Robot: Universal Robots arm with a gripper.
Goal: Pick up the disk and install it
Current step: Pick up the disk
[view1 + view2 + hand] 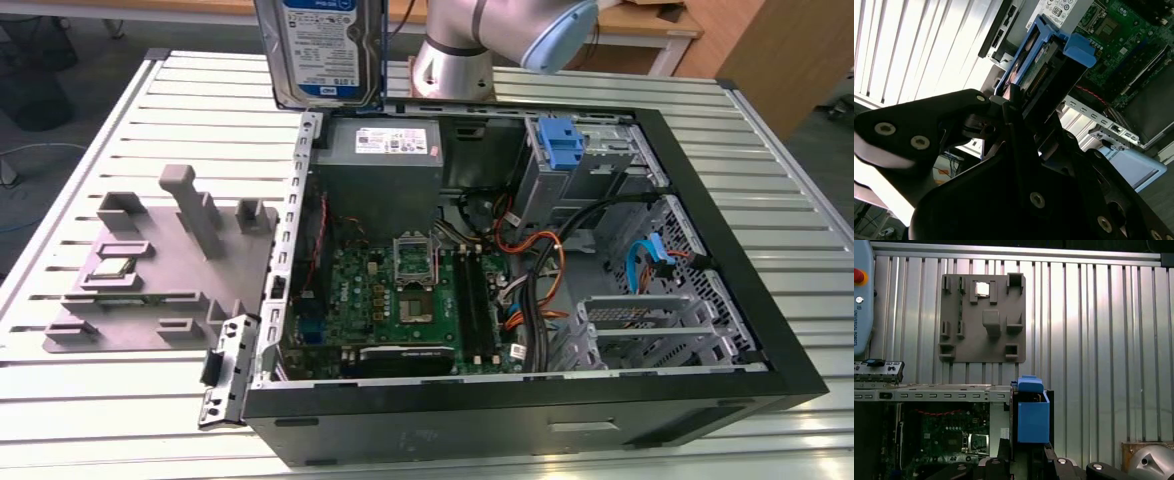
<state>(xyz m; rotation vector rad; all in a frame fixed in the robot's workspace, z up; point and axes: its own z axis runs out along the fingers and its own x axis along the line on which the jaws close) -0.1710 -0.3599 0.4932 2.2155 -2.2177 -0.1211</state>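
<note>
The disk [324, 50], a silver hard drive with a blue-and-white label and blue side rails, hangs on edge in the air above the far left corner of the open computer case [747, 300] in the exterior view. In the second wrist view my gripper [1021, 102] is shut on the disk [1036, 57], with its black fingers [1013, 97] clamped on the drive's near end. The first wrist view shows the disk's blue rail [1032, 415] standing up from the gripper [1026, 455], over the case's edge.
Inside the case sit a grey power-supply box [384, 160], a green motherboard [407, 300], a tall blue latch [563, 140] at the drive bay and orange cables [534, 260]. A grey fixture plate [147, 270] lies on the slatted table [80, 400]. The arm's base [454, 55] stands behind the case.
</note>
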